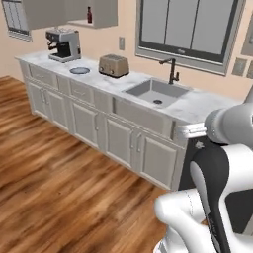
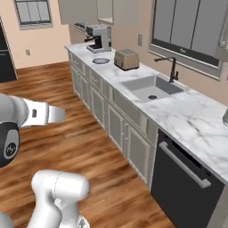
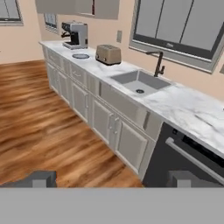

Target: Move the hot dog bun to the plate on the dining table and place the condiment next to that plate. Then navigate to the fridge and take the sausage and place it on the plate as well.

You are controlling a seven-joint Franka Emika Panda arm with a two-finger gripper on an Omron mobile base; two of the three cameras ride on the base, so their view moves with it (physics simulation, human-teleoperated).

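My gripper (image 3: 112, 179) is open in the hand view, its two dark fingertips (image 3: 38, 179) set wide apart with nothing between them. It hangs over the wooden floor and faces a long counter. A tall black body at the left edge of the right base view looks like the fridge (image 2: 5, 53), far across the floor. The hot dog bun, the plate, the dining table, the condiment and the sausage are out of view.
The marble counter (image 1: 197, 106) carries a sink (image 1: 157, 92) with a black tap, a toaster (image 1: 114, 65), a coffee machine (image 1: 64, 44) and a small round grey dish (image 1: 79, 70). A dark-red bottle (image 1: 89, 15) stands on a wall shelf. A black dishwasher front (image 2: 187, 182) is close on the right. Wooden floor (image 1: 59, 173) spreads to the left.
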